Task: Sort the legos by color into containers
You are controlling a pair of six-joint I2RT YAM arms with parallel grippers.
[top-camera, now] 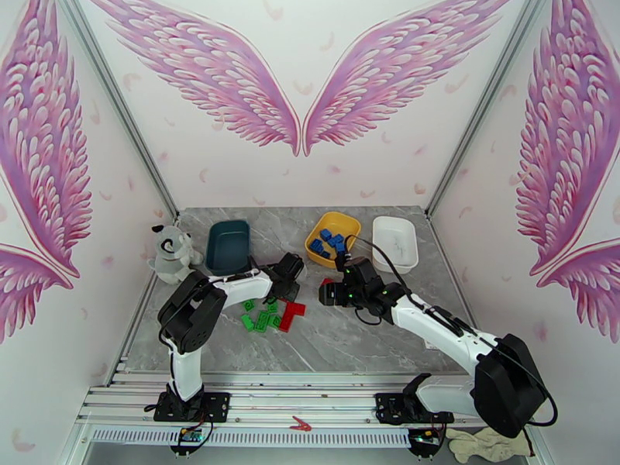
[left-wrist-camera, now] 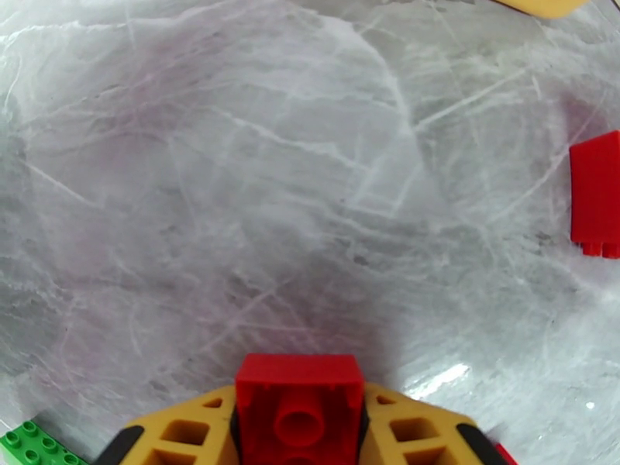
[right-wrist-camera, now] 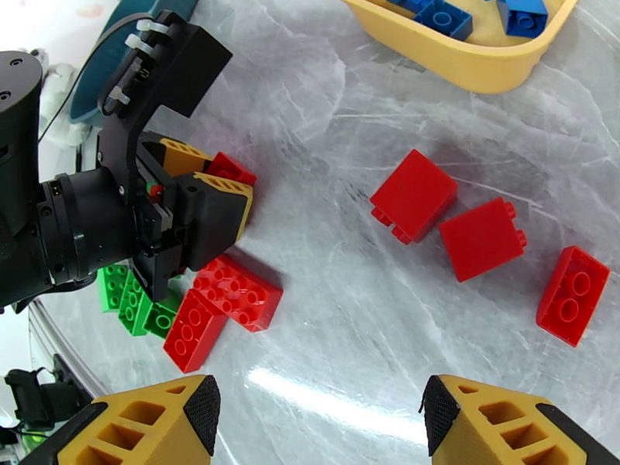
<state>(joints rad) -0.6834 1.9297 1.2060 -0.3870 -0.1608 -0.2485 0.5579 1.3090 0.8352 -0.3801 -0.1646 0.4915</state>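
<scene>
The left gripper (left-wrist-camera: pixel 300 397) has its jaws closed on a red lego (right-wrist-camera: pixel 232 169), gripped from both sides between the yellow fingers (left-wrist-camera: pixel 190 428). It is held low over the grey marbled table (top-camera: pixel 349 342), and whether it touches the surface cannot be told. Just beside this gripper, towards the near edge, lie two more red legos (right-wrist-camera: pixel 225 304) set in an L, and next to them a small cluster of green legos (right-wrist-camera: pixel 132 300).

The right gripper (right-wrist-camera: pixel 322 412) hangs over the middle of the table with its jaws wide apart and nothing between them. Beyond its fingertips three loose red legos rest on the table, each apart from the others: one (right-wrist-camera: pixel 413 195) nearest the left gripper, one (right-wrist-camera: pixel 482 238) beside it, and one (right-wrist-camera: pixel 573 294) lying with its hollow underside up.

At the far side of the table stand the three trays in a row. The teal tray (top-camera: pixel 229 246) is on the left, behind the left arm. The yellow tray (top-camera: pixel 314 243) is in the middle and holds several blue legos (top-camera: pixel 332 239). The white tray (top-camera: pixel 395 243) is on the right, just beside the yellow one. A grey-white plush dog (top-camera: pixel 172 253) sits at the table's left edge, next to the teal tray
</scene>
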